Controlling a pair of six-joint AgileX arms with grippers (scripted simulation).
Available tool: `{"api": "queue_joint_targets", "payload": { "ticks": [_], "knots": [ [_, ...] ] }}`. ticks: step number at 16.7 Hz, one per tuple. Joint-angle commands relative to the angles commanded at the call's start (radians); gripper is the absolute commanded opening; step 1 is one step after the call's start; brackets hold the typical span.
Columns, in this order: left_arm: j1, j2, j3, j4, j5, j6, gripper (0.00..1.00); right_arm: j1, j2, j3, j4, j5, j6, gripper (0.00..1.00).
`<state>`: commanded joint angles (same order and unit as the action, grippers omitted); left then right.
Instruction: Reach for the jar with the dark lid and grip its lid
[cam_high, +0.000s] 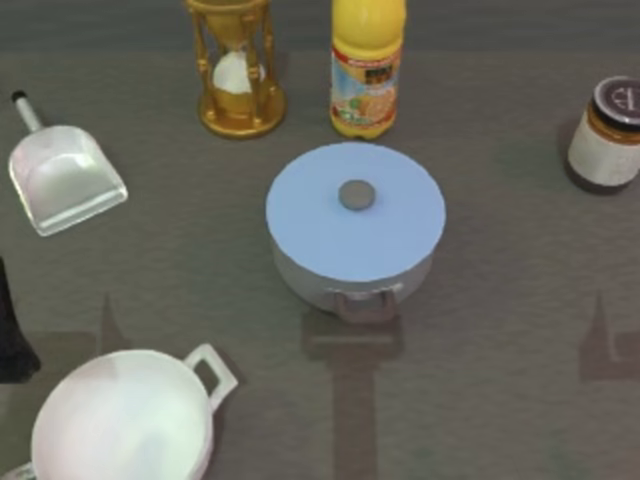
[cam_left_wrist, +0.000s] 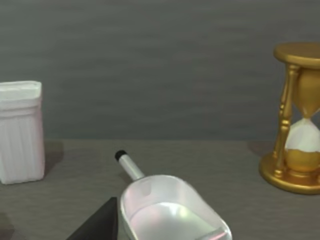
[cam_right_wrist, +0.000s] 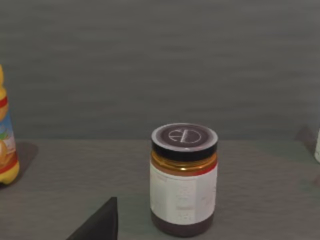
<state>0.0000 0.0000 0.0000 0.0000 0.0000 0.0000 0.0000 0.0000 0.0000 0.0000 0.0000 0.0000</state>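
Top view, near edge: a white pan (cam_high: 122, 425) at lower left, with a dark part of the left arm (cam_high: 12, 340) at the left edge; neither gripper is visible, so their finger state cannot be told. Centre: a grey pot (cam_high: 352, 275) under a light-blue pot lid (cam_high: 355, 212). Left: a metal scoop (cam_high: 62, 175). Far edge: a gold hourglass (cam_high: 238, 68) and an orange juice bottle (cam_high: 367, 65). Upper right: the jar (cam_high: 607, 135), upright, its dark lid (cam_high: 620, 100) on and untouched, standing well apart from the pot.
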Motion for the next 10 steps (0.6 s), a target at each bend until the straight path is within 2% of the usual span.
{"api": "queue_joint_targets", "payload": {
  "ticks": [5,10],
  "knots": [
    [0.0,0.0,0.0,0.0,0.0,0.0,1.0,0.002,0.057,0.057,-0.031,-0.006,-0.008,1.0],
    [0.0,0.0,0.0,0.0,0.0,0.0,1.0,-0.003,0.341,0.342,-0.193,-0.018,-0.055,1.0]
  ]
}}
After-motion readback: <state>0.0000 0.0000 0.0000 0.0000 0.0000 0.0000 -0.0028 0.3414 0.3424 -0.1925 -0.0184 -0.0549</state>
